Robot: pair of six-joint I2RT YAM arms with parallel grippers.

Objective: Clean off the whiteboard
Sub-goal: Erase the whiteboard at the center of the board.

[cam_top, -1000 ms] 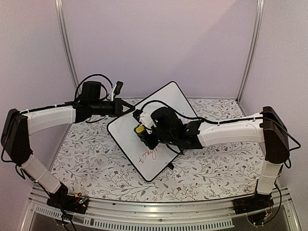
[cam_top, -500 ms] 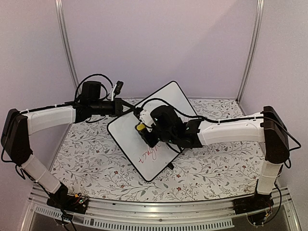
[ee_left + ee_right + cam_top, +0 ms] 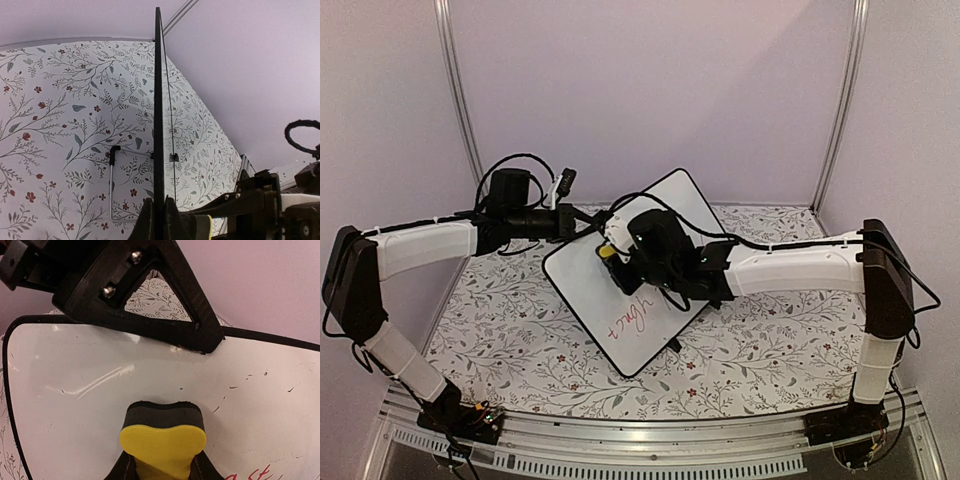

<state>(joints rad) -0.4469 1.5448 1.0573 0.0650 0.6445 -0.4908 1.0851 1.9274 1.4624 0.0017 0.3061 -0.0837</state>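
**Top external view.** The whiteboard [image 3: 582, 285] stands tilted near the middle of the floral tablecloth [image 3: 510, 330], leaning back toward the far wall. One small black foot [image 3: 675, 347] shows under its near right edge. The left gripper [image 3: 582, 226] is pinched onto the board's far left rim. The right gripper [image 3: 613, 264] is clamped on a yellow-backed eraser [image 3: 608, 254] set against the upper left part of the face. Red writing [image 3: 628, 318] remains lower down, toward the near corner.

**Left wrist view.** The whiteboard [image 3: 158, 100] is seen edge-on as a thin, straight black line, with the left gripper [image 3: 159, 222] pressed together on either side of it. A thin wire stand [image 3: 112, 165] rests on the cloth behind it. The board looks light, stiff and very slim. The framed rim is probably the only sensible hold, since the glossy face would likely be slippery.

**Right wrist view.** The eraser [image 3: 162, 440] sits in the right gripper [image 3: 162, 471], its dark felt pad against the whiteboard [image 3: 75, 370]. The left gripper's triangular finger [image 3: 150, 295] bites the rim just beyond it. A scrap of red writing [image 3: 250, 474] shows at the lower right, along with a few dark specks. Because the board is braced at one edge and by its feet, hard wiping far from that hold could make it swing or tip, so light, flat strokes seem wise.
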